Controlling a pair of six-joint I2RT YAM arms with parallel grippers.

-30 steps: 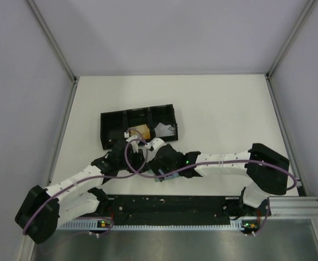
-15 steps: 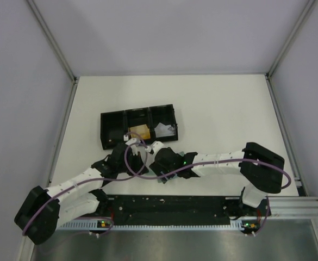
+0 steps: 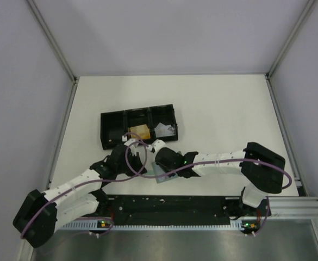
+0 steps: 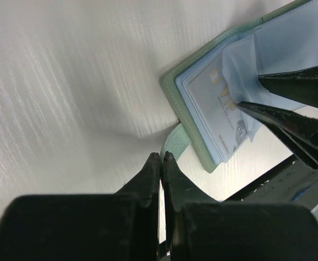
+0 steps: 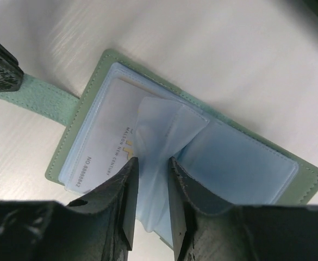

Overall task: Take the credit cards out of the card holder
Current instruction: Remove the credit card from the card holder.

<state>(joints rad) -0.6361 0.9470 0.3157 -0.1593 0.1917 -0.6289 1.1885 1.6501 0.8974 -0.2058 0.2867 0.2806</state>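
**Two out, more to pull**

Already out, by the look of it, and lying in the black tray [image 3: 101,130]: tan card [image 3: 142,130] on the left, silvery card [image 3: 164,129] beside it. Not yet out: a pale card [image 5: 104,147] in the card holder [image 5: 88,95].

Left claw [image 4: 161,157] clamped tight on the tab [image 4: 175,142]. Holder open on the table [image 3: 213,109], right between both claws. Right claw [image 5: 151,163] narrowed around a clear sleeve [image 5: 159,125]; can't tell if gripping.

Your card holder [image 5: 72,106] has a pale green grainy leather-look cover, matt, stitched at the rim. Its sleeves [image 5: 240,168] are clear soft plastic, glossy, creased. The card [image 5: 101,147] you see inside is smooth printed plastic. Right gripper [image 5: 152,160] is black plastic, slight sheen. Table [image 5: 229,49] is white, satin, faintly streaked.
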